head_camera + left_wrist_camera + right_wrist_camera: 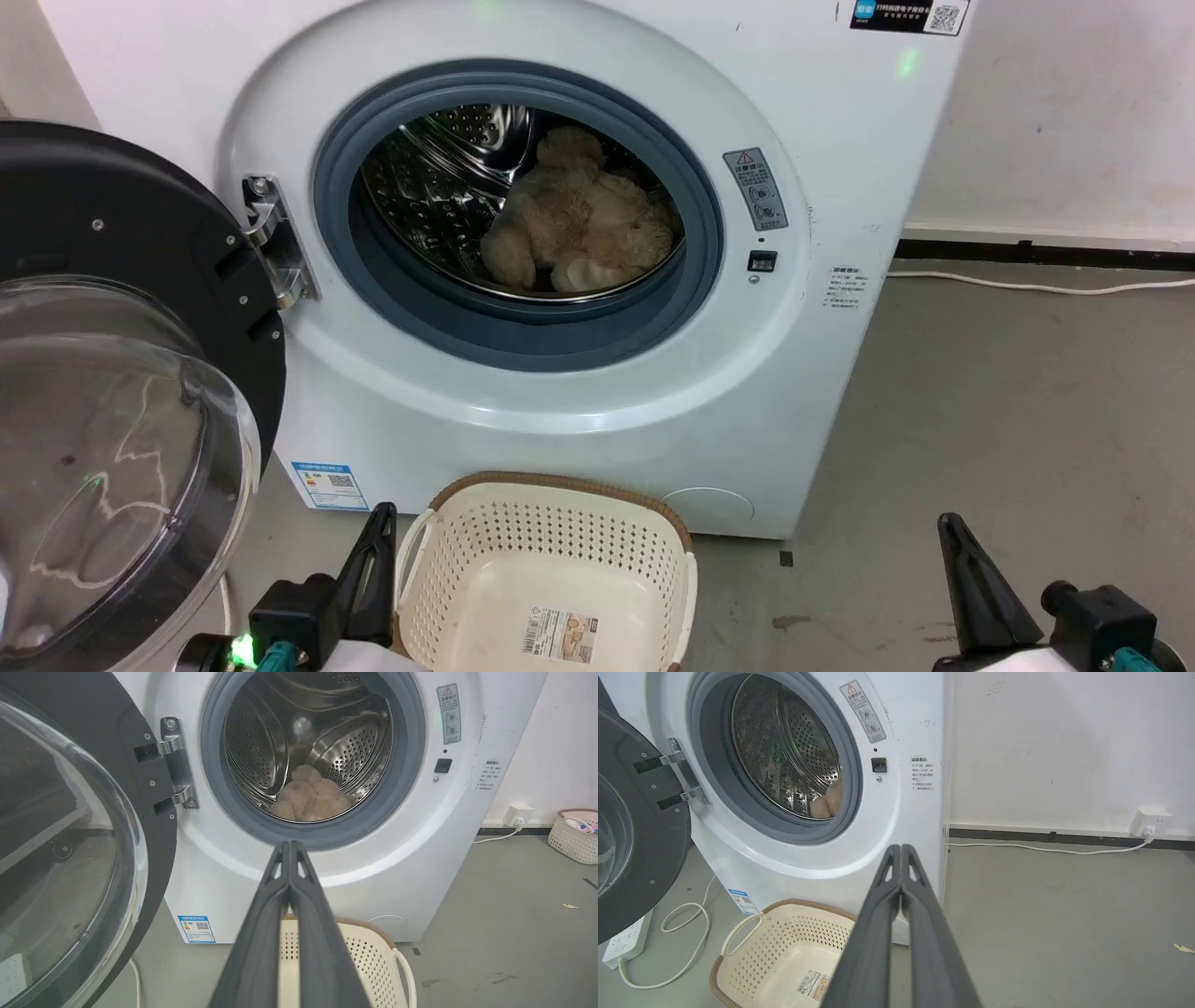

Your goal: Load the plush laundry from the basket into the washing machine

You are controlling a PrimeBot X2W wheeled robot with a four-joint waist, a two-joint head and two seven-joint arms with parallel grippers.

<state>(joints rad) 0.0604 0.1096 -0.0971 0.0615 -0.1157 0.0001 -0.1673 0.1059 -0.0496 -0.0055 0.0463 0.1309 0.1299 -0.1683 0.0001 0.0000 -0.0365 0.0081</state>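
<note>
The plush laundry (pixel 579 219) lay deep inside the washing machine (pixel 560 420), on the shiny drum. In the right wrist view the grey ring hid most of it. The basket (pixel 560 483) sat on the floor just in front, its sticker showing and its near side cut off. The left gripper (pixel 381 525) and right gripper (pixel 950 530) hung low, each with its fingers pressed together. The open door (pixel 140 205) ran off the left edge.

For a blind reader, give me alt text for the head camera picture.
A cream plush toy lies in the steel drum of a white front-loading washing machine, its door open at left. Before it sits an empty perforated basket, between the shut left end effector and shut right end effector.
</note>
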